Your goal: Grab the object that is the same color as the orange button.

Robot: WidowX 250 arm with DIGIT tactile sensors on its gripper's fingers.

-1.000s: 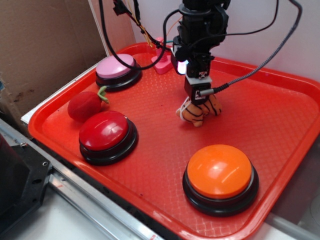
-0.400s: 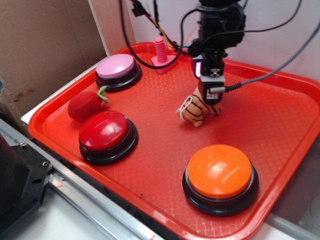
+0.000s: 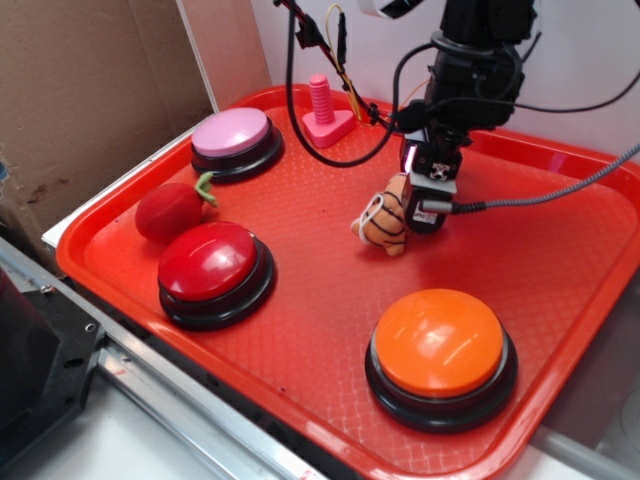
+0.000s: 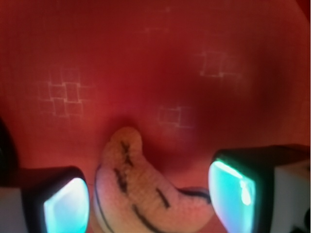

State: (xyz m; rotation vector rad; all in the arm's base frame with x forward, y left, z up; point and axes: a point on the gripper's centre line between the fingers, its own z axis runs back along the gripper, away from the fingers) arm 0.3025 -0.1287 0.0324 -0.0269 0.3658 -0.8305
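Observation:
The small orange striped plush tiger (image 3: 384, 222) lies on the red tray (image 3: 560, 260), its white cord loop on its left side. My gripper (image 3: 424, 208) is low over the tiger's right part, tilted, with its jaws open. In the wrist view the tiger (image 4: 141, 194) lies between my two fingers (image 4: 65, 206), which stand apart on either side of it, and the gripper (image 4: 148, 204) is not closed on it. The large orange button (image 3: 438, 342) stands at the tray's near right, in front of the tiger.
A red button (image 3: 208, 262) stands at the near left with a red plush apple (image 3: 170, 210) behind it. A pink button (image 3: 232, 132) sits at the far left. A pink bolt toy (image 3: 322, 105) stands at the back rim. A cardboard wall is on the left.
The arm has swung to the right and tilted, and the gripper has come down around the tiger's right side. The tiger has barely moved on the tray.

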